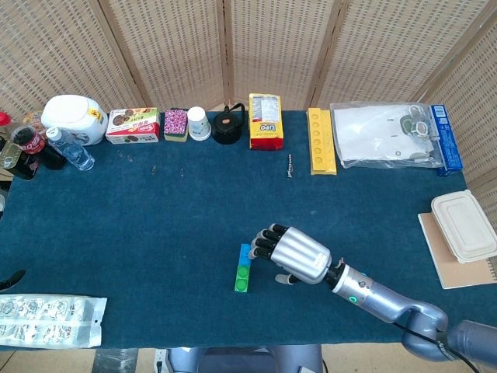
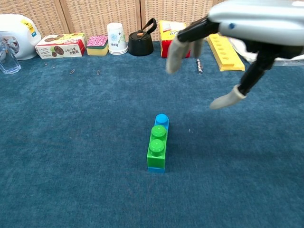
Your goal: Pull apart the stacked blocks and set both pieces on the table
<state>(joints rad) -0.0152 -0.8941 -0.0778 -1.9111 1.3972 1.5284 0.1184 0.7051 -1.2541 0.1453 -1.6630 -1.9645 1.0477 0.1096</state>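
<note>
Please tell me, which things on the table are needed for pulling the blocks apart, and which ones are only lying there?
Needed for the job:
green block, stacked on the blue block
right robot hand, open, above the table beside the stack

Only lying there:
yellow tray
black kettle
paper cup
biscuit box
lidded food container

place: robot test lab | cues: woven screen (image 1: 272, 47), blue-cloth table (image 1: 155, 225), assorted props
</note>
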